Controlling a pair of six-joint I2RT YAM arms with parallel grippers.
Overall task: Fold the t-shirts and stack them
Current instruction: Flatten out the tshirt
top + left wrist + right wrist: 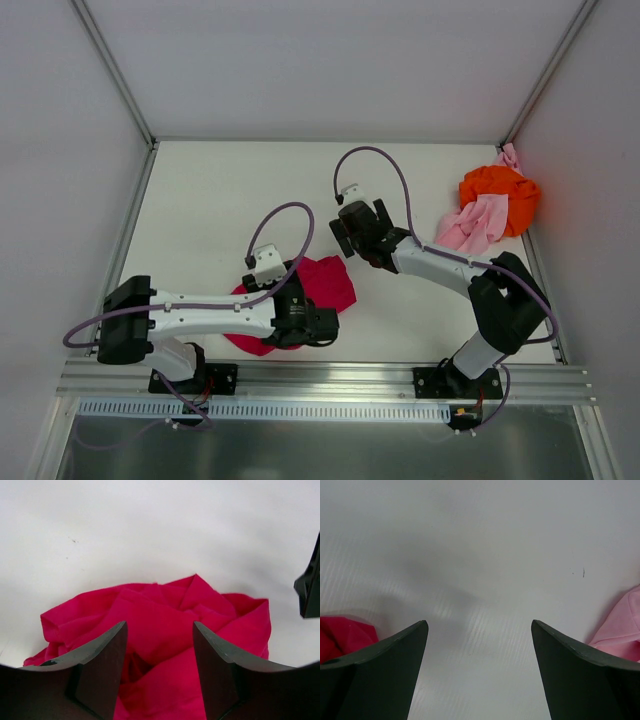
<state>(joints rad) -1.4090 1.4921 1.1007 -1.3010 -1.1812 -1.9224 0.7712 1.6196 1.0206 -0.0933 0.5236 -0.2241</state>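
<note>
Nearest, the left gripper [160,630] hangs with its fingers parted, gripping nothing. It is low over the crumpled crimson t-shirt [200,605], which bunches beneath and ahead of it and shows between the fingers. Farther in, the right gripper [480,627] is spread wide above the white table [230,190], holding nothing. The crimson cloth lies off to its left and the pale pink t-shirt [475,225] off to its right. Beyond the pink one and touching it, the bright orange t-shirt [505,195] sits heaped by the far right wall [590,150].
</note>
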